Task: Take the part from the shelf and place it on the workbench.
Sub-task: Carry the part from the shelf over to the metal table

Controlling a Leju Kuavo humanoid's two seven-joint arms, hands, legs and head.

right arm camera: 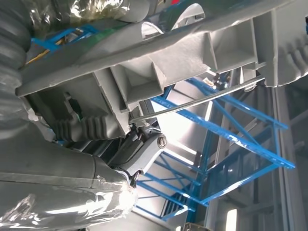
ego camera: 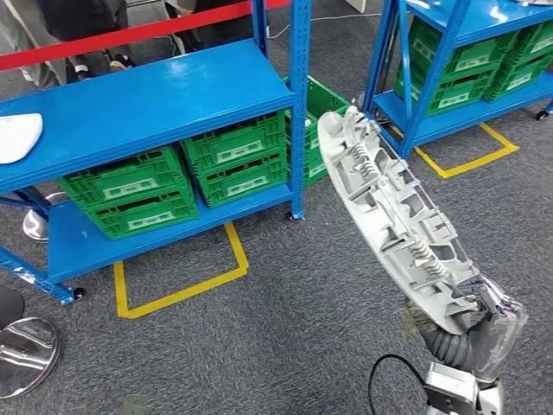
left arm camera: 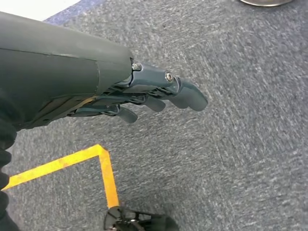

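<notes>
A long grey plastic part (ego camera: 391, 207) with ribs and springs on its inner side slants up over the carpet, and my right hand (ego camera: 479, 324) grips its lower end at the bottom right of the head view. In the right wrist view the part's ribbed underside (right arm camera: 171, 62) lies across my right hand (right arm camera: 109, 144), whose fingers curl against it. My left hand (left arm camera: 152, 96) hangs over the grey carpet with its fingers stretched out and nothing in them. A white part (ego camera: 16, 137) lies on the blue shelf (ego camera: 143, 108) at the far left.
Green crates (ego camera: 189, 177) fill the lower level of the blue shelf. A second blue rack (ego camera: 469, 78) with green crates stands at the back right. Yellow floor tape (ego camera: 182, 290) marks the carpet. A shiny round stool base (ego camera: 26, 354) sits at the lower left. People's feet (ego camera: 98, 60) stand behind the shelf.
</notes>
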